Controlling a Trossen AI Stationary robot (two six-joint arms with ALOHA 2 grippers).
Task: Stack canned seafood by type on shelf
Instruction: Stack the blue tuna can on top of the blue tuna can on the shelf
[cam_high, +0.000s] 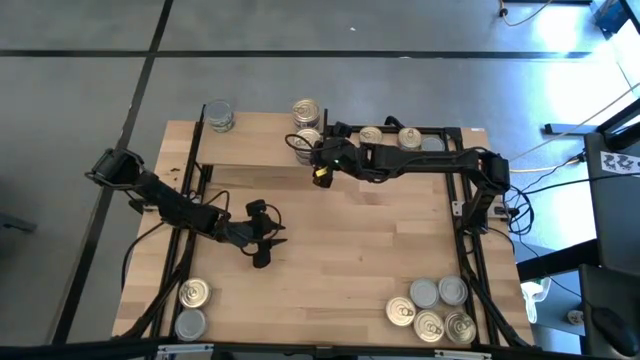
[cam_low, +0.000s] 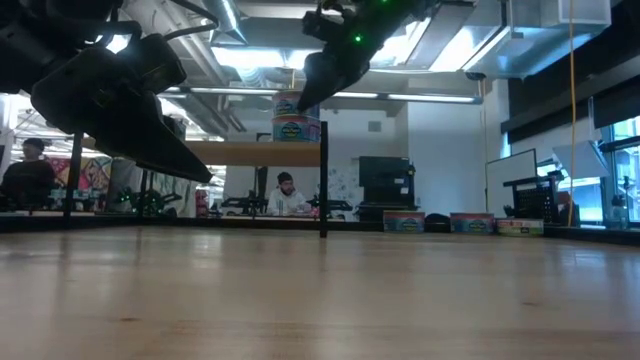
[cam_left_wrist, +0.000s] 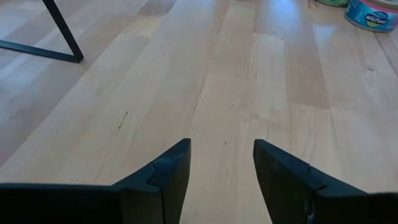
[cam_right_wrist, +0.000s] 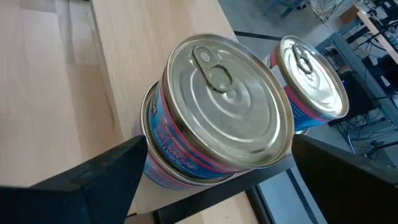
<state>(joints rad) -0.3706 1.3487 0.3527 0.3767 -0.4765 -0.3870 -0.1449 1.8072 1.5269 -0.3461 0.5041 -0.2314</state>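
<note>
Shiny ridged metal tin top (cam_right_wrist: 227, 102), glossy printed label, matt pale wood shelf (cam_right_wrist: 93, 81)

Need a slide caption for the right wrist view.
Right gripper, fingers open, straddles the top tin of a two-high stack on the shelf.

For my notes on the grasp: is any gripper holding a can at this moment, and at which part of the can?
No. The right gripper is open around the top can on the shelf; whether it touches cannot be told. The left gripper is open and empty.
</note>
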